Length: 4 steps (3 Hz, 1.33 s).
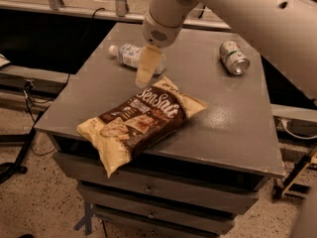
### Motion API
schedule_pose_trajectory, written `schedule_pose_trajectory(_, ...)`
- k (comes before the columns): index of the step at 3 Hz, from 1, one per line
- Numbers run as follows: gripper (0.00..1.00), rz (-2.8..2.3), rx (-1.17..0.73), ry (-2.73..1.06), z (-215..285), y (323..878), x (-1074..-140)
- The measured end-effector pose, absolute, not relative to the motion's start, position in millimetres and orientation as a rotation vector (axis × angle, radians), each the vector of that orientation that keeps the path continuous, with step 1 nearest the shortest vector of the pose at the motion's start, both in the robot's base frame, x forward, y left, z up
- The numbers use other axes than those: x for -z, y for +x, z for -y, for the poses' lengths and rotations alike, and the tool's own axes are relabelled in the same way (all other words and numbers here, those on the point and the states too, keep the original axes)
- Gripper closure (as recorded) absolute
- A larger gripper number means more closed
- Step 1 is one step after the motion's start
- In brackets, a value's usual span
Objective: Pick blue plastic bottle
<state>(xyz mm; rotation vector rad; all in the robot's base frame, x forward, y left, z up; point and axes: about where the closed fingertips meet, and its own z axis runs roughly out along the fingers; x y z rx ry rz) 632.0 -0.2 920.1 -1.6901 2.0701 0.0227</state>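
Grey desk (233,128) with drawers, blue plastic bottle (128,54) lying at far left, pincer (144,78) overlapping bottle's right end, grip state cannot be told, snack bag (143,120) in front, can (234,57) far right.

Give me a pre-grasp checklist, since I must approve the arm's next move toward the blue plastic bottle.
1. Blue plastic bottle in view, lying on its side on the table: ok.
2. Gripper lined up with the bottle, overlapping its right part in this view: ok.
3. Gripper's height above the bottle: cannot tell.
4. Can well clear, far to the right: ok.
5. Snack bag clear of the grasp; its top corner lies close to the bottle: cannot tell.
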Motion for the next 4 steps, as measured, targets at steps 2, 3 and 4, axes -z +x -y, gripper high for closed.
schedule_pose_trajectory(2,0.0,-2.147,-0.103,-1.532,-37.8,717.5,-887.1)
schedule_pose_trajectory(3,0.0,-2.235,-0.113,-1.449,-39.7,733.5,-864.6)
schedule_pose_trajectory(4,0.16,-2.308,-0.132,-1.371,-37.6,742.9,-849.4)
